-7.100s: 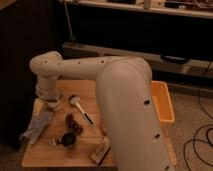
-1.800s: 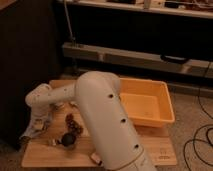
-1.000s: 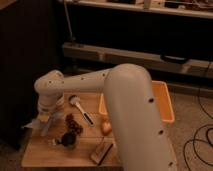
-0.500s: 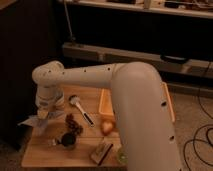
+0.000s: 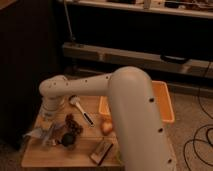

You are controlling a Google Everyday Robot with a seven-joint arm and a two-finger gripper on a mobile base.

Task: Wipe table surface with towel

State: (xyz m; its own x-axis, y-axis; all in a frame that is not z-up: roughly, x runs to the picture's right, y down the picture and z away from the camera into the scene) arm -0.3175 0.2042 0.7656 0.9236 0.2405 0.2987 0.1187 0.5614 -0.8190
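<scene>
wooden table (image 5: 35,159) standing low in the dim room, with the grey towel (image 5: 40,134) bunched near its left edge. the gripper (image 5: 50,121) points down from the white arm (image 5: 125,100) right onto the towel; whether it is clamped on the cloth i cannot tell. just to the right lie a dark cluster (image 5: 73,124) and a white-handled utensil (image 5: 80,109), with an orange tray (image 5: 166,102) farther right.

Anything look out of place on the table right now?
The towel is crumpled at the table's left edge, seemingly overhanging it, with the tool just above; loose items crowd the surface beside it.
</scene>
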